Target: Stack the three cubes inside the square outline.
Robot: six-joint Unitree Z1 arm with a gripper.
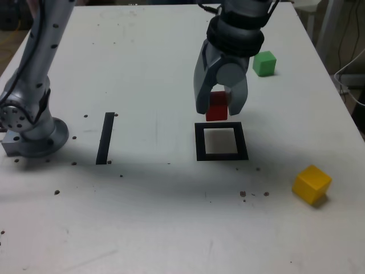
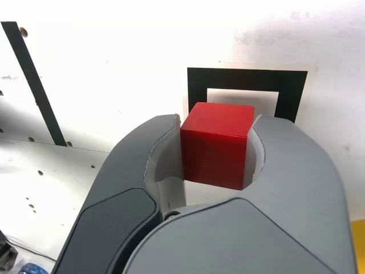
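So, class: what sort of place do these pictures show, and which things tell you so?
Probably a robotics lab or test bench. A grey robot arm is mounted on a plain white table marked with a black square outline, and its claw holds a red cube, with green and yellow cubes nearby.

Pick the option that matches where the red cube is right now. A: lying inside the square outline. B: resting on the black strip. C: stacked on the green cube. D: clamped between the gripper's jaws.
D: in the wrist view the red cube sits clamped between the two jaws of the gripper, and in the exterior view it hangs above the square outline, not in it.
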